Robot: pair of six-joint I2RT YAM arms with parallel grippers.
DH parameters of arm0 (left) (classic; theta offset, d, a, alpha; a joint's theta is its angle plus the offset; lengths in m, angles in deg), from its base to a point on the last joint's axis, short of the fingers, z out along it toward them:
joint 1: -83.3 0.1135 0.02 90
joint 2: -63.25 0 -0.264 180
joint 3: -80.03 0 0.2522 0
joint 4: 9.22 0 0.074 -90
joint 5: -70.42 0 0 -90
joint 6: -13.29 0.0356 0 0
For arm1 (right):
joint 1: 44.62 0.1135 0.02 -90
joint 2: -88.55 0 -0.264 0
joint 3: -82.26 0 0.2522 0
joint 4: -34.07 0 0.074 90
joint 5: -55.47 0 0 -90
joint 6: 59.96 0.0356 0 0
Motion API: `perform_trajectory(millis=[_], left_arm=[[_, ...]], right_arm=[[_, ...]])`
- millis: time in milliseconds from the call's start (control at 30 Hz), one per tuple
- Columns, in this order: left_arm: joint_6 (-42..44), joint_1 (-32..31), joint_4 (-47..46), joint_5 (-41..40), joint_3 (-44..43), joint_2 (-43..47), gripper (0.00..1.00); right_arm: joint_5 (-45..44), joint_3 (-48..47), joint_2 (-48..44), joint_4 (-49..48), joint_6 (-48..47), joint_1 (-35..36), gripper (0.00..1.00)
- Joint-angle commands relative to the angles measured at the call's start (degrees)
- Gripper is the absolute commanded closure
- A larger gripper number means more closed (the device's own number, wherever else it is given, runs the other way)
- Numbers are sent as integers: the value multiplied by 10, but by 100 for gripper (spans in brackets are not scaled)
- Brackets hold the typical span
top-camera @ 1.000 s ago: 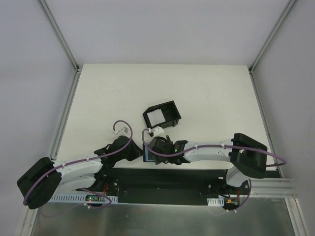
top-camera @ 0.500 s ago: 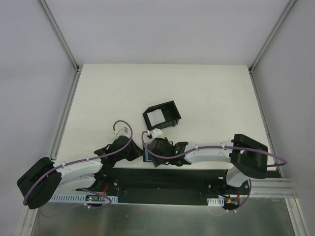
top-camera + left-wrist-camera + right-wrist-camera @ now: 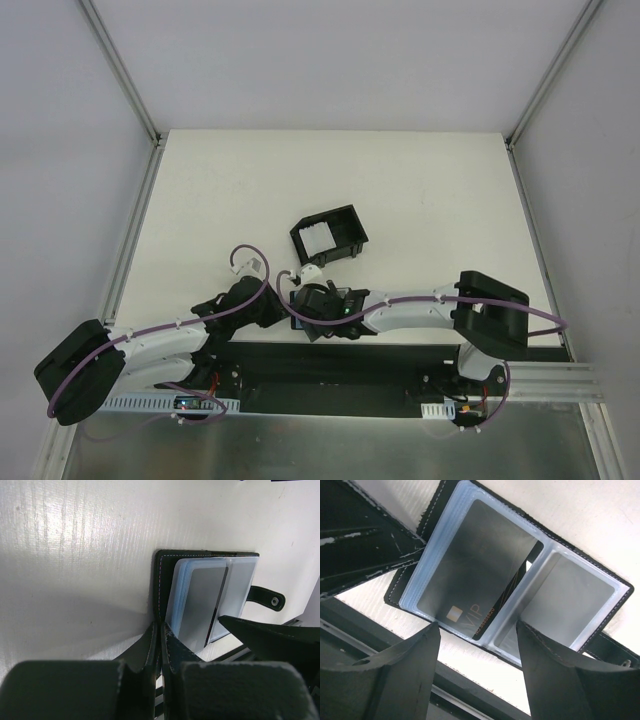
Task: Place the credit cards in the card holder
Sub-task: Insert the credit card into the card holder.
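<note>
— Where is the card holder (image 3: 570,590) now?

— It lies open at the near edge of the bench (image 3: 400,190), between the two arms. The left end effector (image 3: 160,630) is closed on the edge of its black cover. The snap tab (image 3: 265,597) sticks out on the far side.

— And the other one?

— The right end effector (image 3: 477,630) hangs just above the open card holder with its fingers wide apart. I do not see it touch anything.

— Did something change since one second ago?

— Yes. The right arm (image 3: 420,308) has reached more to the left, so its end effector now covers nearly all of the bluish inside that showed from above before. The left arm looks as it did.

— Is a card inside already?

— One dark card (image 3: 465,565) with the letters VIP sits in a clear sleeve of the holder. The pale credit cards (image 3: 318,238) are in the black box (image 3: 345,222), a little further back on the bench and apart from both end effectors. The box did not move.
</note>
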Motion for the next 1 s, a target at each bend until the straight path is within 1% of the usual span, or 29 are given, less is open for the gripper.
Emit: perform_trajectory(millis=[0, 300, 500, 567, 700, 767, 800, 867, 967], left_arm=[[4, 2, 27, -8, -8, 4, 100], [3, 2, 27, -7, -9, 2, 100], [2, 2, 26, -7, -8, 4, 100], [2, 2, 27, -7, -7, 6, 100], [9, 3, 27, -6, -10, 9, 100], [12, 2, 28, -4, -11, 12, 100], [13, 2, 27, -4, -12, 14, 100], [22, 2, 28, 0, -15, 21, 100], [35, 2, 29, 4, -20, 35, 100]], right_arm=[[-51, -20, 10, 43, 13, 3, 35], [-100, 17, -36, 26, 44, 2, 36], [-118, 28, -41, 22, 56, 2, 36], [-103, 32, -45, 7, 44, 3, 36], [-63, 56, -67, -61, 9, 9, 36], [-36, 57, -72, -73, 6, 8, 36], [-28, 51, -70, -72, 8, 6, 36], [-13, 19, -61, -33, 30, -4, 36], [0, -18, -55, 14, 53, -18, 41]])
